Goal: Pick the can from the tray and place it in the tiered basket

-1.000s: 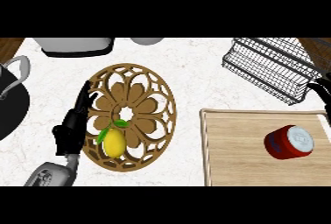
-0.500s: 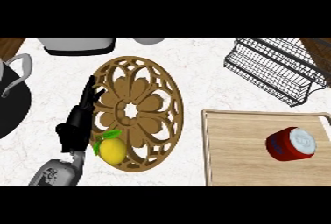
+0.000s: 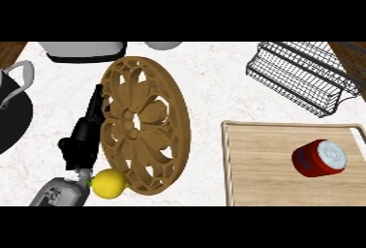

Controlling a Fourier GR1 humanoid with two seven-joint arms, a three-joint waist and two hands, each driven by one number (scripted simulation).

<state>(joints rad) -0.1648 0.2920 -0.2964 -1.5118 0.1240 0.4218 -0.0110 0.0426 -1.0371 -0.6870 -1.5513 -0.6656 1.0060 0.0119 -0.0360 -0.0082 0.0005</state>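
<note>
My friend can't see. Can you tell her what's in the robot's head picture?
A red can sits on a wooden tray at the right, with a black wire tiered basket beyond it. The left hand is open beside a carved round wooden trivet, near a lemon.

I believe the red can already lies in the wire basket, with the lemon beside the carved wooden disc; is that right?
Not quite: the head view shows the red can on the wooden tray, apart from the wire basket. The lemon is indeed beside the carved wooden disc.
</note>
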